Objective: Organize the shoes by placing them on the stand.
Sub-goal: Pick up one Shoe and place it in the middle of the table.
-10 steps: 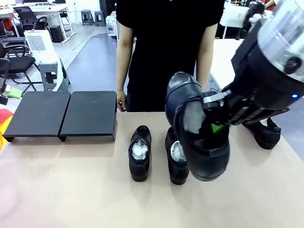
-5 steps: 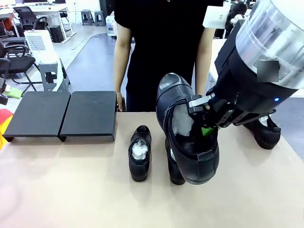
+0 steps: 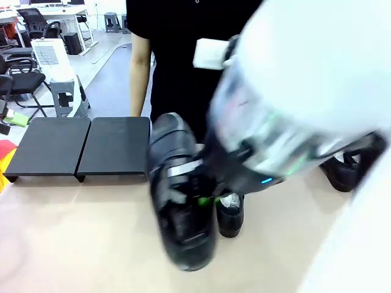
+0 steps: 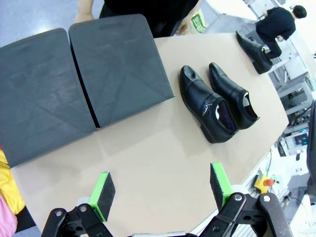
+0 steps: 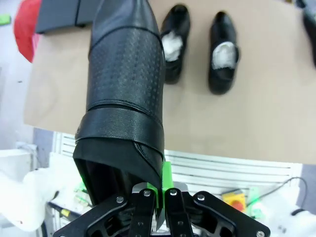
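My right gripper [image 3: 204,199] is shut on the heel rim of a black glossy shoe [image 3: 178,201], which hangs blurred above the table. In the right wrist view the fingers [image 5: 167,180] pinch that rim, and the held shoe [image 5: 126,84] points away from the camera. Two more shoes [image 5: 175,39] [image 5: 223,52] stand side by side on the table below. The black stand [image 3: 82,146] lies at the far left with nothing on it. A further shoe [image 3: 342,172] sits at the far right. My left gripper [image 4: 160,190] is open, high over the table near the stand [image 4: 74,79].
A person in black stands at the far side, with an arm hanging just behind the stand. A red and yellow object [image 3: 5,160] lies at the table's left edge. The beige table [image 3: 79,244] has free room in front of the stand.
My right arm has swung left with the shoe, from over the right of the pair to in front of it, closer to the stand. The person has shifted left.
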### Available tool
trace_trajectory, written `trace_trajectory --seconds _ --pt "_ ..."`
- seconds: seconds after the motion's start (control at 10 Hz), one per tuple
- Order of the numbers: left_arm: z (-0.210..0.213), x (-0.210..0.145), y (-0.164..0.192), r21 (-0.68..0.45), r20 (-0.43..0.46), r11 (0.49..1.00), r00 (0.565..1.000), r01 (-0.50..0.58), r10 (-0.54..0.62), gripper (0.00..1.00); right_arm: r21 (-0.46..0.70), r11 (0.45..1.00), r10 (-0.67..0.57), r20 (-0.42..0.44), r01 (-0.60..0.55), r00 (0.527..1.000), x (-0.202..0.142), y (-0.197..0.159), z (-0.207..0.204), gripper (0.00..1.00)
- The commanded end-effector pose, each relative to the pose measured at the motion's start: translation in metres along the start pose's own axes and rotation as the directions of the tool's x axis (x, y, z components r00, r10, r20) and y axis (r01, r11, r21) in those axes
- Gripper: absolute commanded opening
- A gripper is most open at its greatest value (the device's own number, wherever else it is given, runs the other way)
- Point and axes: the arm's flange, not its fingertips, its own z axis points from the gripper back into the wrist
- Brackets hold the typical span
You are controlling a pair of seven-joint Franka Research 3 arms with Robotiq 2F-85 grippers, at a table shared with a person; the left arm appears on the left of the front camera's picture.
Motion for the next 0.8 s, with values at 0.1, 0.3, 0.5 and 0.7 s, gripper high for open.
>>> trace_trajectory --seconds 0.1,0.3,0.5,0.7 --pt "0.000 0.000 0.001 -0.012 0.008 1.000 1.000 0.015 -0.015 1.00 0.000 1.000 0.000 0.000 0.000 1.000 0.000 0.000 0.000 0.00" --pt "0.000 0.000 0.001 -0.012 0.008 1.000 1.000 0.015 -0.015 1.00 0.000 1.000 0.000 0.000 0.000 1.000 0.000 0.000 0.000 0.00" --pt "0.000 0.000 0.001 -0.012 0.008 1.000 1.000 0.015 -0.015 1.00 0.004 1.000 0.014 -0.040 -0.013 0.999 0.001 0.025 -0.026 0.00" --pt "0.000 0.000 0.001 -0.012 0.008 1.000 1.000 0.015 -0.015 1.00 0.050 0.998 0.024 -0.046 -0.022 0.999 0.039 0.043 -0.060 0.00"
